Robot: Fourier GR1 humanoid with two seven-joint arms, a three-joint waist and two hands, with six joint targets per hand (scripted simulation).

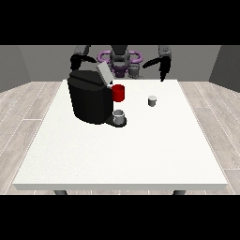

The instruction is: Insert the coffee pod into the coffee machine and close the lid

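Note:
A black coffee machine [89, 99] stands on the white table [122, 150] at the left, its grey lid [104, 73] tilted up. A small grey coffee pod [152, 101] sits on the table to the right of the machine. A grey cup [119, 117] rests on the machine's base, and the machine's red pod holder is above it. The hand at the view's right [162, 72] hangs above the table's far edge, well behind the pod, and holds nothing. The hand at the view's left [75, 61] is raised behind the machine and partly hidden by it.
The robot's torso [120, 58] is behind the far edge of the table. Wooden floor surrounds the table on both sides.

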